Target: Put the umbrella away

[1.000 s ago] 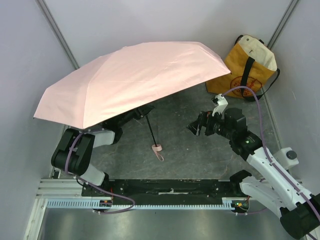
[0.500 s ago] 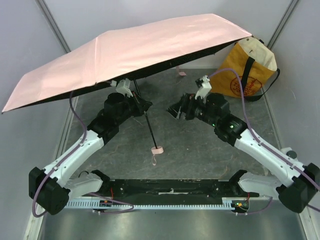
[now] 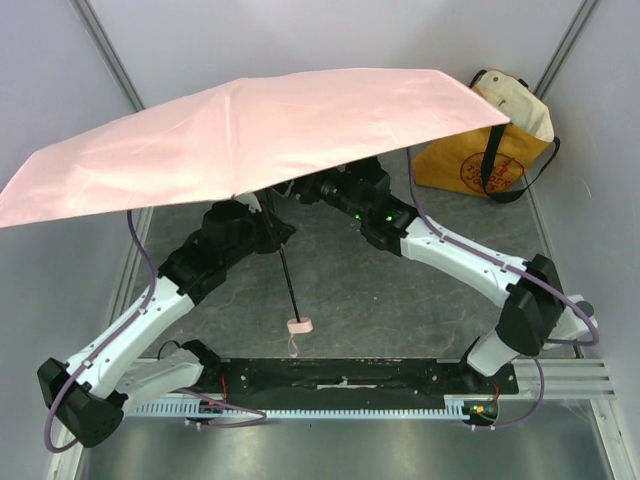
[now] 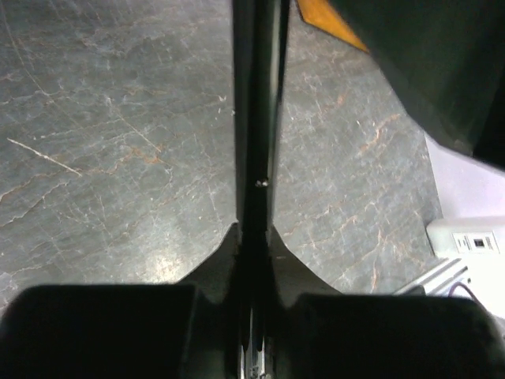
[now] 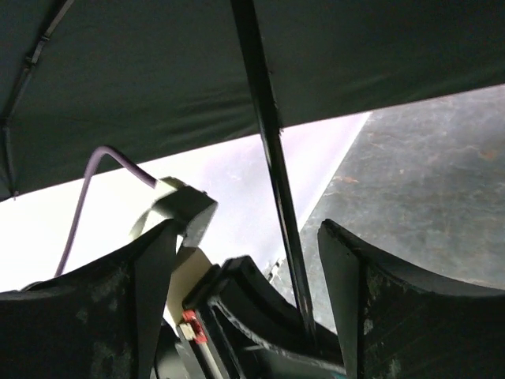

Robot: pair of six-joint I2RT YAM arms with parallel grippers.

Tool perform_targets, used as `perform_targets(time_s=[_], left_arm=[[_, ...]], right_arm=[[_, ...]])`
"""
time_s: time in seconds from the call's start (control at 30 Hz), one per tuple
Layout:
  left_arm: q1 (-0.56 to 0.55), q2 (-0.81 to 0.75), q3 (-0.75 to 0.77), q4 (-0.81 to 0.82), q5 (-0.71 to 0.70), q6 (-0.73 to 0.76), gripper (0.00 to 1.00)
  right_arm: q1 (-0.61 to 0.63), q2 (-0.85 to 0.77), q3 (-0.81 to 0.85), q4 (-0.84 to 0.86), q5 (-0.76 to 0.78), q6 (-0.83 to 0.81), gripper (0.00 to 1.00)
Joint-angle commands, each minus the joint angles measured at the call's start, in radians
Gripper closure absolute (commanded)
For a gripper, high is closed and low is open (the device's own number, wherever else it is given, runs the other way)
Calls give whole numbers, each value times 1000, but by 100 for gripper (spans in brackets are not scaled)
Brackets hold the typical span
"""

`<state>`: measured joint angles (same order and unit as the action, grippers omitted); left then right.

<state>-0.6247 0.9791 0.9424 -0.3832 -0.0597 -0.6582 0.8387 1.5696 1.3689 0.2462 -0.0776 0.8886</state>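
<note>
Overhead, the open pink umbrella (image 3: 250,130) spreads above both arms, its left edge tilted lower. The left gripper (image 4: 254,245) is clamped on the black shaft (image 4: 256,118), and the handle (image 3: 299,325) hangs low over the grey table (image 3: 400,300). The right gripper (image 5: 248,229) gapes wide around the shaft, with no clear contact. A yellow bag (image 3: 480,160) stands at the far right.

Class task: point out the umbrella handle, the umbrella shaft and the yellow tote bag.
umbrella handle (image 3: 299,325), top external view, pink end grip.
umbrella shaft (image 4: 259,118), left wrist view, black rod's middle.
yellow tote bag (image 3: 450,165), top external view, yellow front panel.
</note>
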Motion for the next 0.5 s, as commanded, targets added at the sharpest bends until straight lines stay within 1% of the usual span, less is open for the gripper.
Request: perform_targets(time_s=[0.0, 0.07, 0.13, 0.17, 0.23, 0.33, 0.37, 0.4, 0.47], left_arm=[[-7, -80, -53, 92, 126, 42, 98], [-9, -100, -71, 102, 136, 49, 98], [-9, -112, -77, 101, 141, 63, 99], [-9, -121, -77, 98, 143, 69, 99], [-9, -134, -77, 96, 138, 80, 98], [-9, -148, -68, 87, 139, 86, 98], [-9, -149, -64, 87, 149, 88, 98], [-9, -149, -59, 83, 158, 88, 98], [-10, -157, -53, 81, 169, 85, 98]], right_arm=[[10, 67, 93, 84, -21, 13, 25], [13, 101, 117, 77, -22, 7, 32], [14, 119, 124, 96, -22, 4, 46], [16, 125, 125, 102, -18, 3, 50], [22, 142, 137, 103, -11, 3, 51], [45, 155, 167, 62, 7, -39, 49], [51, 153, 167, 61, 16, -54, 54], [51, 153, 165, 64, 22, -56, 66], [53, 149, 165, 64, 24, -51, 94]])
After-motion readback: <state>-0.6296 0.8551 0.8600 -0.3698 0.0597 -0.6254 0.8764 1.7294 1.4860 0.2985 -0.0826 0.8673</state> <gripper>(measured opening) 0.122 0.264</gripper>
